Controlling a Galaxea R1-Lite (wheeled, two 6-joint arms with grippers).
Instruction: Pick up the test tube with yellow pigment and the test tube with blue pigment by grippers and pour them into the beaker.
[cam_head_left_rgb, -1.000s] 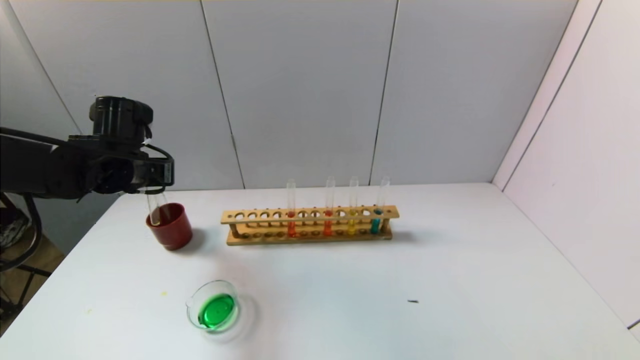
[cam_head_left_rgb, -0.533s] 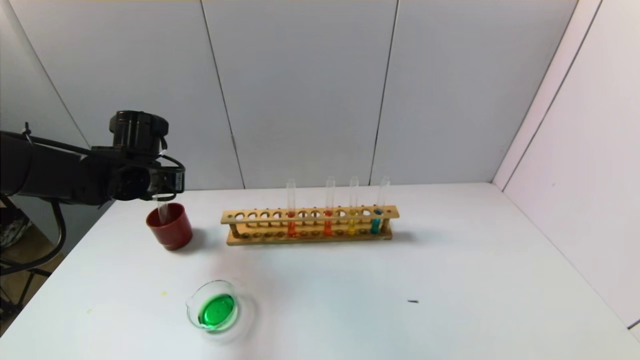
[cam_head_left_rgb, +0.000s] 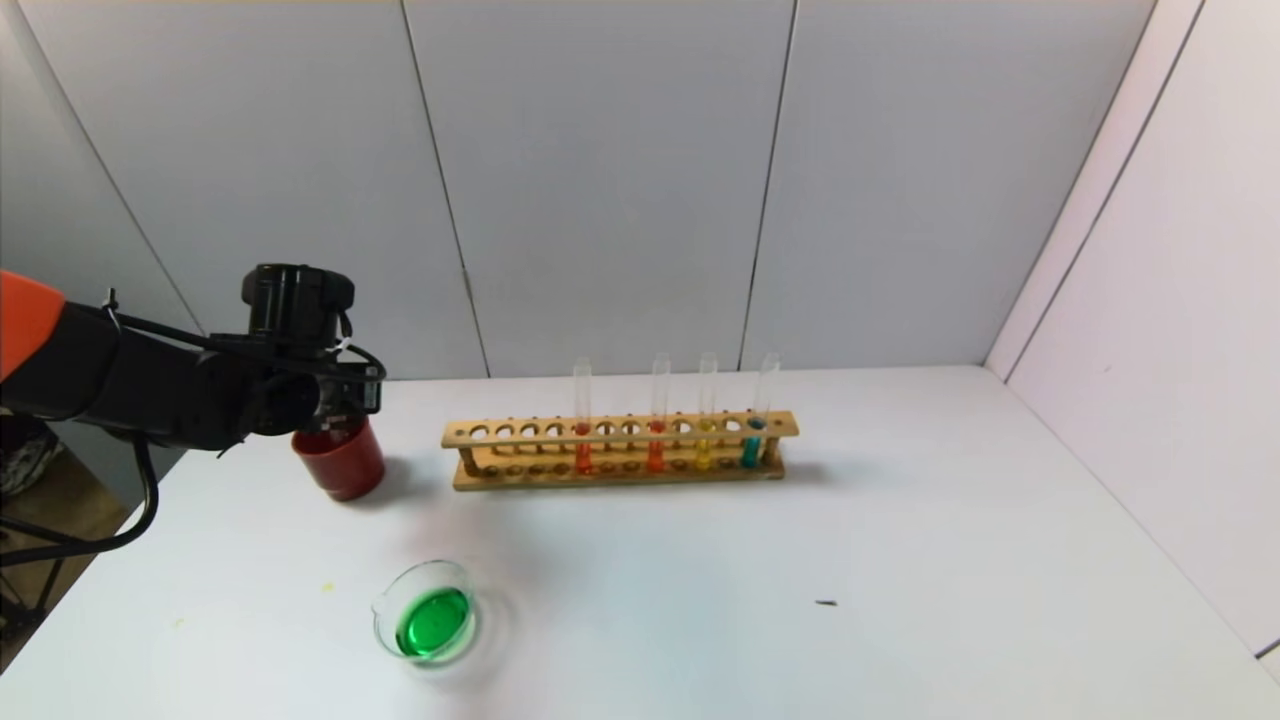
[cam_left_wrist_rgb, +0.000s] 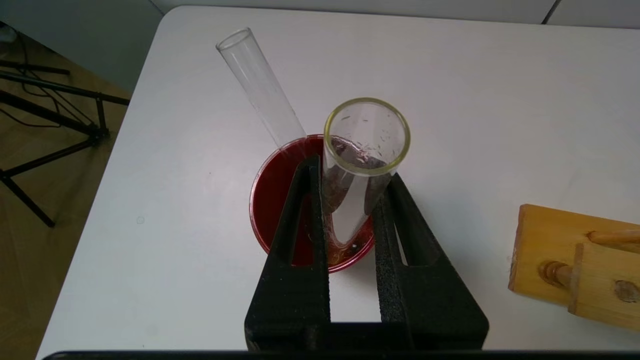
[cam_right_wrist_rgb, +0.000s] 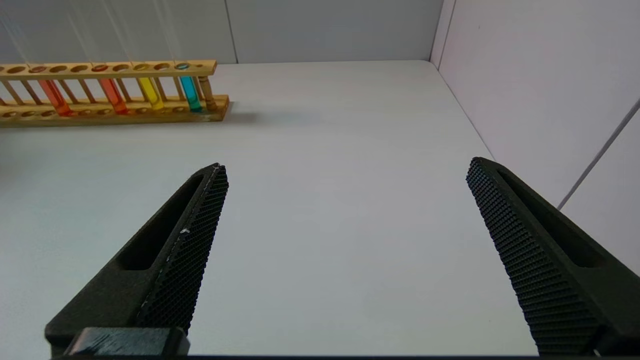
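My left gripper (cam_head_left_rgb: 342, 398) (cam_left_wrist_rgb: 352, 170) is shut on a clear, emptied test tube (cam_left_wrist_rgb: 365, 131) with a yellowish rim. It holds the tube upright with its lower end inside the dark red cup (cam_head_left_rgb: 342, 468) (cam_left_wrist_rgb: 272, 200). A second empty tube (cam_left_wrist_rgb: 260, 85) leans in that cup. The test tube with yellow pigment (cam_head_left_rgb: 704, 448) (cam_right_wrist_rgb: 150, 95) and the test tube with blue pigment (cam_head_left_rgb: 751, 445) (cam_right_wrist_rgb: 190, 95) stand in the wooden rack (cam_head_left_rgb: 620, 478). The beaker (cam_head_left_rgb: 428, 622) holds green liquid near the table's front left. My right gripper (cam_right_wrist_rgb: 347, 167) is open and empty, out of the head view.
Two tubes with orange-red liquid (cam_head_left_rgb: 582, 450) (cam_head_left_rgb: 655, 448) stand in the rack left of the yellow one. The rack's end shows in the left wrist view (cam_left_wrist_rgb: 565, 255). A small dark speck (cam_head_left_rgb: 825, 603) lies on the white table. Walls close the back and right.
My left gripper has moved down, lowering the empty tube into the red cup. Rack, beaker and right gripper have not moved.
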